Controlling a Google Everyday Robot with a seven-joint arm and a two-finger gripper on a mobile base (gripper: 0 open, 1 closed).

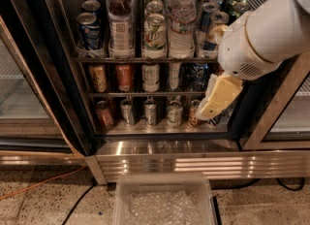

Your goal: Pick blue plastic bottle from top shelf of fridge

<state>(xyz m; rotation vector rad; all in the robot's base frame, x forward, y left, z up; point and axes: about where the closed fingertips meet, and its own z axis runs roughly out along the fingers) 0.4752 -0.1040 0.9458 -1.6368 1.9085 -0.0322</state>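
Observation:
The blue plastic bottle point(121, 25) stands upright near the left of the top shelf point(145, 59) of the fridge point(63, 88). It has a white cap, dark liquid and a pale label. My gripper point(218, 99) is cream-coloured and hangs below the white arm point(264, 37) at the right side of the fridge opening. It sits in front of the lower can racks, below and well to the right of the bottle, not touching it. It holds nothing that I can see.
Blue cans point(89, 30) stand left of the bottle, a green-white can point(155, 35) and clear water bottles point(181, 25) to its right. Two lower racks point(145, 94) hold cans. A clear plastic bin point(164, 204) and an orange cable point(38, 186) lie on the floor.

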